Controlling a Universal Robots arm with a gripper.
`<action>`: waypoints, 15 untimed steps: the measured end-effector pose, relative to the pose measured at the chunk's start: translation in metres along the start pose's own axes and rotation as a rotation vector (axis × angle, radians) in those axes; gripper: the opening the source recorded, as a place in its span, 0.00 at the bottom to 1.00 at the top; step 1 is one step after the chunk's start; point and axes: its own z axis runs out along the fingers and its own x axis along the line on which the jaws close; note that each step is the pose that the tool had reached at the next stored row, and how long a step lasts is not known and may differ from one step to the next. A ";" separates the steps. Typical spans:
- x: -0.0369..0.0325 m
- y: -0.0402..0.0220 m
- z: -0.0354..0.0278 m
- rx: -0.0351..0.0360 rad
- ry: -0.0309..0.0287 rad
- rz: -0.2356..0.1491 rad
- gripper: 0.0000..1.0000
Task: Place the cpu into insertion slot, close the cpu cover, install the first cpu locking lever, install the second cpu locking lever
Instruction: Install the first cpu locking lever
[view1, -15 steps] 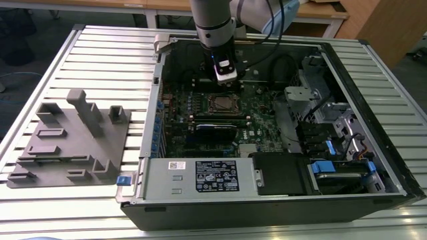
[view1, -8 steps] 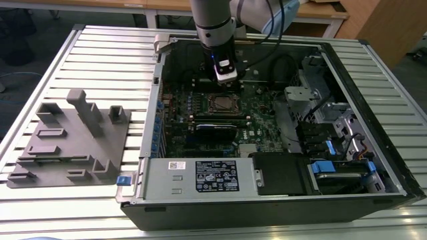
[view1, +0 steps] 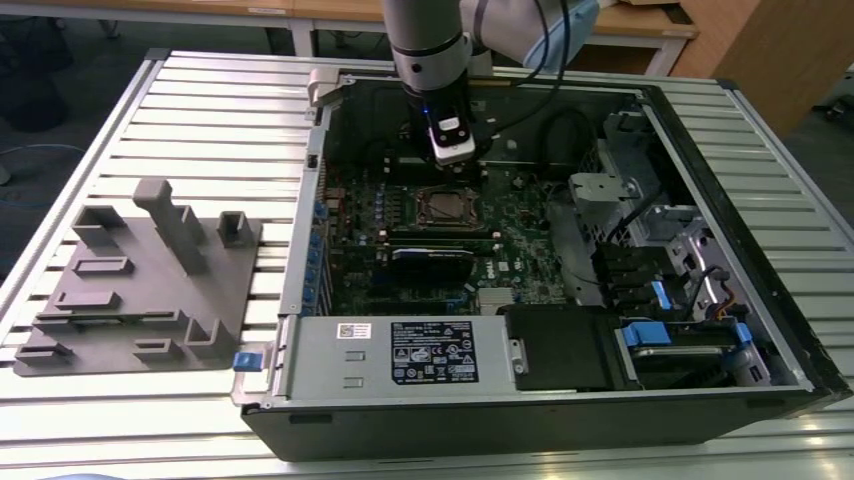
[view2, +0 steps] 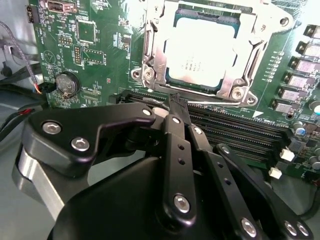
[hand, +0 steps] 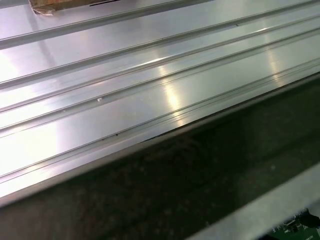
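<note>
Progress check: cpu (view2: 200, 50) sits in the insertion slot (view2: 192, 84), cpu cover (view2: 151, 47) down over it. Can't tell about the locking levers. My gripper (view2: 177, 101) hovers just beside the socket, closed right up, holding nothing.

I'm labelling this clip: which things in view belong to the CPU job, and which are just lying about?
Job: cpu, cpu cover, insertion slot, gripper.
Lying about: grey fixture block, memory slots, coin battery, labelled silver box.
</note>
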 end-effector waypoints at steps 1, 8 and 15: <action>-0.0009 0.0003 0.0002 0.0003 -0.0001 0.000 0.11; -0.0044 0.0045 0.0017 0.0009 -0.0006 0.000 0.11; -0.0031 0.0077 0.0019 0.0009 -0.0006 0.001 0.11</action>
